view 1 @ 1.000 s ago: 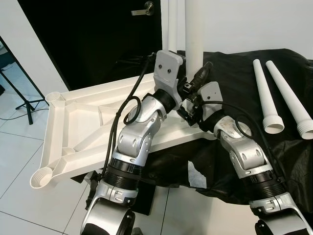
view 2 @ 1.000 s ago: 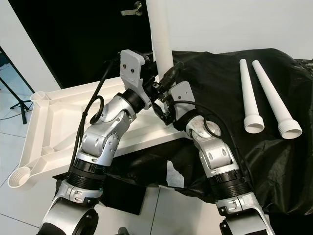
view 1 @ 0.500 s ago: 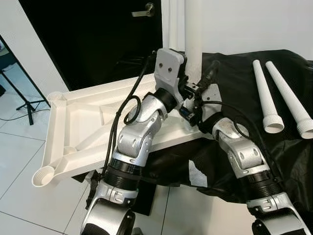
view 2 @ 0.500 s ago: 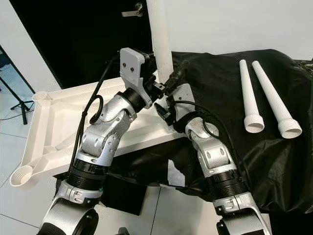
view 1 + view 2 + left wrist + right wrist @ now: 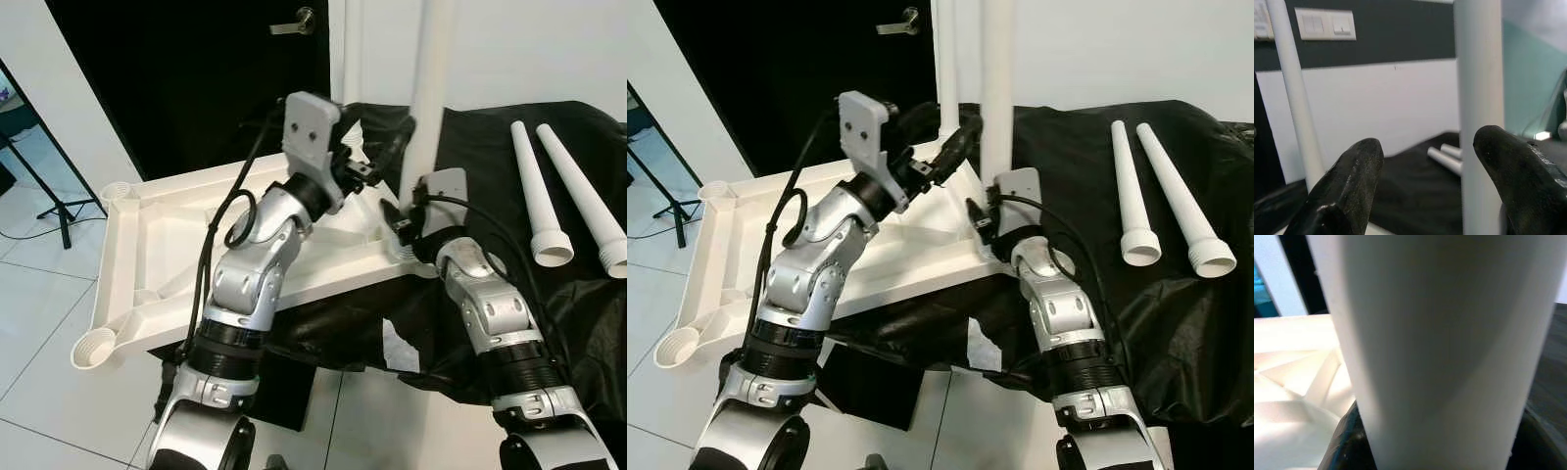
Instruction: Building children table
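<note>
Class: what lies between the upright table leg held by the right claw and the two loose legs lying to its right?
Bare black cloth, seen in both eye views, between the upright leg and the loose legs.

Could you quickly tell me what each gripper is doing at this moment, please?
Left gripper: open, fingers apart beside the upright table leg, not gripping it.
Right gripper: shut on the upright table leg near its base.

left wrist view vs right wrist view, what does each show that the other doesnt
The left wrist view alone shows the left gripper, its black fingers spread open beside the upright white plastic table leg, plus a second upright white leg, loose white legs lying on the black cloth and a wall switch plate. The right wrist view alone shows the white ribbed underside of the upturned tabletop. Both show the near upright leg.
</note>
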Robot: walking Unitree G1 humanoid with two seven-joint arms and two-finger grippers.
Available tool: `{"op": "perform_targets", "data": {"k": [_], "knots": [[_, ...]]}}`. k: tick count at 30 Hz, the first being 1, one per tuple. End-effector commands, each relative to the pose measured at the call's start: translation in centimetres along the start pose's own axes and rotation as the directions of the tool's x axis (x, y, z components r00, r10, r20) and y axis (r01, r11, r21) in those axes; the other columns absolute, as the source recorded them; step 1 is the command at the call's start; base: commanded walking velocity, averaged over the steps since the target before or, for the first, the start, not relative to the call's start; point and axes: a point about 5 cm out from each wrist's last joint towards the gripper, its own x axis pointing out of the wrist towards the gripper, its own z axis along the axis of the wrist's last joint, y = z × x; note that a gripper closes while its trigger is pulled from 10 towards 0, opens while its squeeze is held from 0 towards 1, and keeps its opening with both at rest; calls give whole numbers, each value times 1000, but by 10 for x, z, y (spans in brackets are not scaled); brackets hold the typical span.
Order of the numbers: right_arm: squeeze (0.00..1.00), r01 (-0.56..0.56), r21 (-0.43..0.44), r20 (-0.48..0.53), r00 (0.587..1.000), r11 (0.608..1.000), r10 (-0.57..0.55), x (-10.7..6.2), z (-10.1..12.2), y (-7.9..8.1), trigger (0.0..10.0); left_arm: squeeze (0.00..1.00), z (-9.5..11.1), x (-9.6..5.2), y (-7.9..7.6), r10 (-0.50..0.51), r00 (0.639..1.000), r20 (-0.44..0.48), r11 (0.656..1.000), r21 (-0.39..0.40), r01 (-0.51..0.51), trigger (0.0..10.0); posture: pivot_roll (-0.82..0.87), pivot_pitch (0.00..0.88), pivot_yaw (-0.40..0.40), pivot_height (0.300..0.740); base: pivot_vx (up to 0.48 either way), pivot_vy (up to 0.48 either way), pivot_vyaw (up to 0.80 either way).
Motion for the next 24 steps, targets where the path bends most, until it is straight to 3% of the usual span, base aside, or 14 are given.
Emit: {"op": "perform_targets", "data": {"k": [1,11,15,24], "knots": [[0,15,30,36,999,999,-16,1,4,0,10000,0,-2,-4,1,-14,1000,-23,999,28,15,10000,12,0,46,740,0,0,0],[0,100,9,110,989,995,-101,-7,3,-11,10000,0,-33,-29,3,1,986,-170,998,59,9,10000,18,0,51,740,0,0,0],[0,180,42,52,982,983,-182,-12,-18,-21,10000,0,-51,-42,-1,-9,964,-264,994,102,37,10000,18,0,56,740,0,0,0],[0,233,87,-30,973,969,-231,-7,-43,-28,10000,0,-66,-47,-9,-7,941,-338,990,129,54,10000,20,0,59,740,0,0,0]]}}
